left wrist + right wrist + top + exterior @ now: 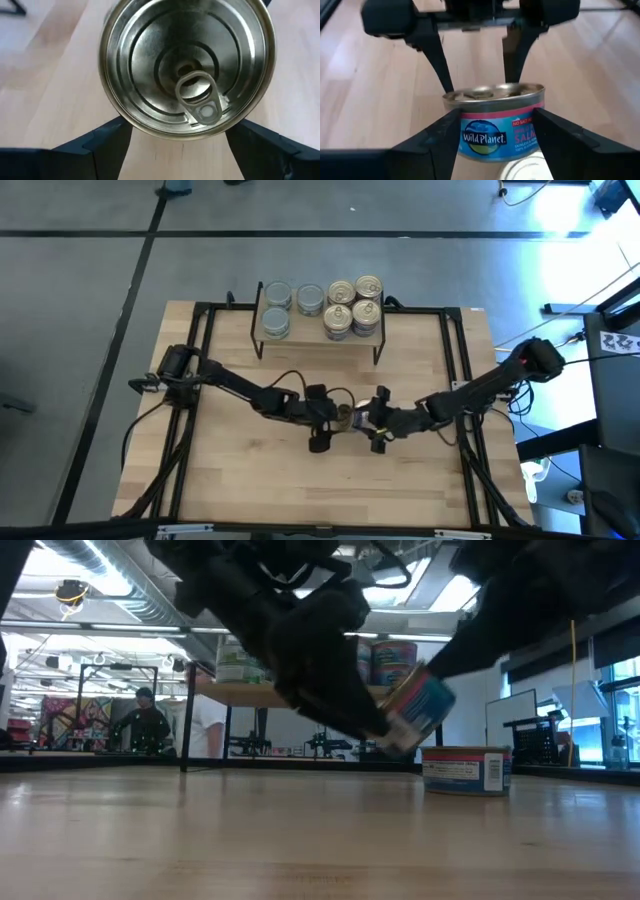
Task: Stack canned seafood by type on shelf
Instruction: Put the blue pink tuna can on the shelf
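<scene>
Both grippers meet at the table's middle on one can (pixel 345 416) with a gold pull-ring lid (pixel 187 65) and a blue and pink label (pixel 425 705). My left gripper (pixel 330 418) comes from the left and is shut on it; my right gripper (pixel 368 420) comes from the right and is also shut on it. A second can (pixel 465 770) stands on the table under the right gripper. At the far edge, the shelf (pixel 303 330) carries three silver-lidded cans (pixel 277 310) on its left and several gold-lidded ones (pixel 353 305) on its right. My left gripper has the can between its two fingers (pixel 107 142), slanting down from the table's left. The lid with its pull ring (pixel 197 97) faces the wrist, and the rim hides the fingertips. The can is lifted clear and tilted. My right gripper (pixel 495 125) has the can's side wall (pixel 470 135) between its two fingers (pixel 435 140), one on each side of the label. It slants down from the table's right. I see no gap at either finger. The can hangs clear above the second can's lid (pixel 527 170).
Black rails (pixel 205 380) run along the table's left and right sides. Bare wood (pixel 300 490) lies between the grippers and the near edge. People stand in the room beyond the table (pixel 150 725).
</scene>
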Tool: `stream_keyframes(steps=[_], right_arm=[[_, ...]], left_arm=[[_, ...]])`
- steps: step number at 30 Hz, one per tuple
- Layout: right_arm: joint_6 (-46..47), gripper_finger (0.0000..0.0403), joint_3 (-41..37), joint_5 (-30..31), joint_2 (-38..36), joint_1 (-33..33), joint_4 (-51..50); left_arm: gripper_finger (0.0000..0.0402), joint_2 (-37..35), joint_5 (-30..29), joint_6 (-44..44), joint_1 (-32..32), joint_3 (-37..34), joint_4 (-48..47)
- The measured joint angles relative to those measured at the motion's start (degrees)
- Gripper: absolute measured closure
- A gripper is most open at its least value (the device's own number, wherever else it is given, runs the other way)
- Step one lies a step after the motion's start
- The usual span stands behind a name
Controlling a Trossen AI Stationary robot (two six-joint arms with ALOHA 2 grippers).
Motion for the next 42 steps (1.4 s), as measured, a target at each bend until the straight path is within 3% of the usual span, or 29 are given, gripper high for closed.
stream_keyframes(steps=[4, 15, 23, 25, 31, 37, 42], right_arm=[[0.0, 0.016, -0.1, -2.7, 4.3, -0.8, 3.3], [-0.1, 0.016, 1.7, -3.9, 13.0, -0.8, 7.5], [0.5, 0.016, 2.8, -4.9, 9.1, -0.8, 1.1], [0.6, 0.016, 3.4, -4.9, 7.2, -0.8, -0.3], [-0.8, 0.016, 3.6, -3.2, 9.1, -0.8, 9.3], [-1.0, 0.0173, 3.4, -1.4, 14.5, -0.8, 11.2], [0.0, 0.0236, 3.4, -1.2, 15.8, -0.8, 11.3]], left_arm=[[0.0094, -0.1, -3.4, -2.7, -1.8, 0.0, -4.6], [0.0094, -0.2, -4.6, -7.7, -4.1, 0.2, -13.0], [0.0094, -4.6, -4.9, -10.9, -6.2, 0.2, -22.3], [0.0094, -6.8, -7.2, -10.6, -7.2, 0.2, -22.3], [0.0094, -8.7, -17.7, -8.5, -10.6, -0.1, -22.1], [0.0094, -8.0, -18.0, -9.6, -12.0, -5.1, -16.1], [0.0094, -8.0, -17.9, -11.0, -12.0, -9.5, -10.1]])
